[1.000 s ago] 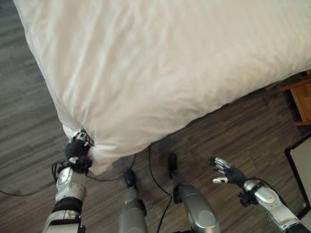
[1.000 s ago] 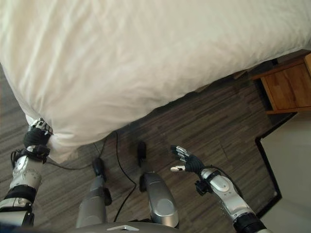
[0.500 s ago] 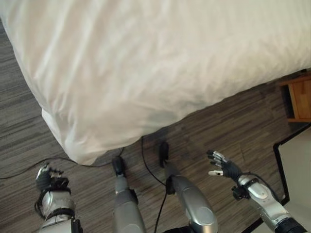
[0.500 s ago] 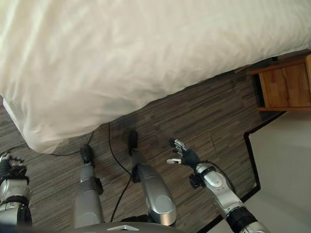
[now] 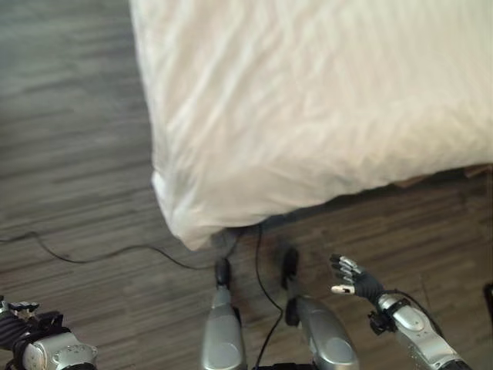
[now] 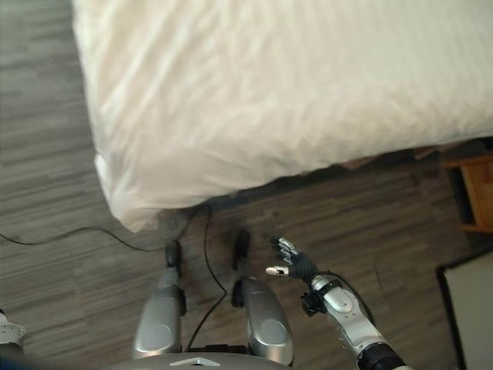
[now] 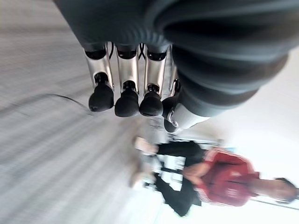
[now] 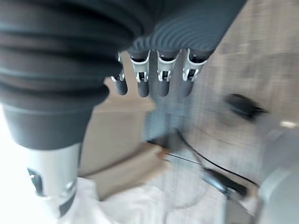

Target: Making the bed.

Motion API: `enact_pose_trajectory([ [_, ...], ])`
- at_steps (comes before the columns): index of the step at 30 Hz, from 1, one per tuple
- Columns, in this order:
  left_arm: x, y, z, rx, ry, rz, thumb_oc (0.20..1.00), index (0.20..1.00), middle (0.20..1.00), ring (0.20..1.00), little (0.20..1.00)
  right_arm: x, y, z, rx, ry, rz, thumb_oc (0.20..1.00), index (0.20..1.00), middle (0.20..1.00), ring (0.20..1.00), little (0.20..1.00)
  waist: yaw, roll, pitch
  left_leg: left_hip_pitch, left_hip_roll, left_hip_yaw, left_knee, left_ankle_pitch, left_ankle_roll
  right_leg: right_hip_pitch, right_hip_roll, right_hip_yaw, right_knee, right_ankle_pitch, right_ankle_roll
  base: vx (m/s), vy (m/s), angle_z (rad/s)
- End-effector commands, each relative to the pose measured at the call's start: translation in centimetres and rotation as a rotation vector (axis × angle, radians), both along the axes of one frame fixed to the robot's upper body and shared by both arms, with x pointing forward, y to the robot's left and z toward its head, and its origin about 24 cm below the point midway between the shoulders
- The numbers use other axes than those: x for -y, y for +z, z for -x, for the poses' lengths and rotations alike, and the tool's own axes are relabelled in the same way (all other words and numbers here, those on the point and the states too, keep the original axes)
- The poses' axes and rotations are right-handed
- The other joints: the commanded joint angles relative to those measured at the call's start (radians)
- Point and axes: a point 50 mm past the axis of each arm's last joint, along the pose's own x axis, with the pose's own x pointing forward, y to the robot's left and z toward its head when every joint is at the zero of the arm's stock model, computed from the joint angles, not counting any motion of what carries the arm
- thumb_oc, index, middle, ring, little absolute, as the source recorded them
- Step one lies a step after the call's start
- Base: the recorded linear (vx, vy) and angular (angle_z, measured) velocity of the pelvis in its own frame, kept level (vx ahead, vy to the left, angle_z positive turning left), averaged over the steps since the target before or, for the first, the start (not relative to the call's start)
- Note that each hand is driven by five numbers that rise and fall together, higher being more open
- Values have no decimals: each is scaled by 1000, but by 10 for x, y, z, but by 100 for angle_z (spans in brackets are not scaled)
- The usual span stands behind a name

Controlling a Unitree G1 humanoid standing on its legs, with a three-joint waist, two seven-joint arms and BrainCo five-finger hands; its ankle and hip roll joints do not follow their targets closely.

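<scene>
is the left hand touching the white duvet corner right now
Apart. In the left eye view the left hand sits low over the floor, with bare wood floor between it and the duvet corner.

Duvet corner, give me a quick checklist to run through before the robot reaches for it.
1. Duvet corner in sight: ok, it hangs over the bed's near corner above the wood floor.
2. Corner free of both hands: ok, neither touches it.
3. Left hand empty: ok, fingers curled, holding nothing, low beside the robot.
4. Right hand empty: ok, open over the floor, short of the bed.
5. Cover lies flat: not ok, wrinkles run across it.
6. Surroundings safe: cannot tell, a person shows in the left wrist view, distance unclear.
</scene>
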Motion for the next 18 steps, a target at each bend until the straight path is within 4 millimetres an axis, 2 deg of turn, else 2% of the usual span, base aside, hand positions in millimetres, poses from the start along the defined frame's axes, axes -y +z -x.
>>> enact_pose_trajectory([
  [1, 18, 18, -14, -161, -261, -255, 322, 322, 322, 322, 322, 5, 6, 4, 38, 21, 31, 1000, 1000, 1000, 1000, 1000, -20, -26, -155, 60, -80, 17, 5, 14, 40, 84, -35, 3, 85, -109, 36, 103, 43, 13],
  [2, 19, 18, -15, -163, -262, -254, 1000, 1000, 1000, 1000, 1000, 6, 6, 4, 38, 20, 32, 1000, 1000, 1000, 1000, 1000, -19, -25, -156, 56, -81, 17, 5, 18, 40, 82, -36, 3, 83, -104, 35, 52, 31, 10],
  [4, 34, 20, -26, -171, -370, -298, 1000, 1000, 1000, 1000, 1000, 14, 10, 2, 49, -3, 45, 1000, 1000, 1000, 1000, 1000, -28, -8, -195, 82, -85, 15, 5, 10, 45, 108, -40, 4, 80, -110, 36, 74, 44, 3],
  [5, 54, 18, -40, -154, -472, -306, 1000, 1000, 1000, 1000, 1000, 18, 12, 2, 57, -24, 47, 1000, 1000, 1000, 1000, 1000, -44, 4, -234, 109, -88, 19, 5, 2, 50, 131, -43, 10, 79, -115, 36, 112, 56, -3],
  [10, 125, 8, -73, -186, -841, -357, 1000, 1000, 1000, 1000, 1000, 25, 10, 1, 48, -74, 79, 1000, 1000, 1000, 1000, 1000, -85, 34, -315, 172, -91, 39, 5, -17, 60, 183, -46, 37, 69, -125, 36, 58, 22, -15],
  [11, 125, 8, -73, -185, -842, -356, 1000, 1000, 1000, 1000, 1000, 26, 10, 1, 48, -75, 80, 1000, 1000, 1000, 1000, 1000, -84, 35, -315, 172, -91, 39, 5, -18, 60, 183, -46, 37, 69, -125, 36, 27, 4, -10],
  [13, 156, -4, -82, -137, -984, -274, 1000, 1000, 1000, 1000, 1000, 26, 7, 2, 40, -92, 79, 1000, 1000, 1000, 1000, 1000, -99, 39, -335, 186, -90, 48, 5, -22, 64, 191, -45, 47, 67, -125, 36, 15, -13, -12],
  [18, 206, -22, -82, -111, -1190, -154, 1000, 1000, 1000, 1000, 1000, 16, 8, 0, 57, -129, 6, 1000, 1000, 1000, 1000, 1000, -120, 45, -364, 205, -89, 59, 5, -26, 71, 204, -42, 66, 62, -124, 35, 4, -17, -15],
])
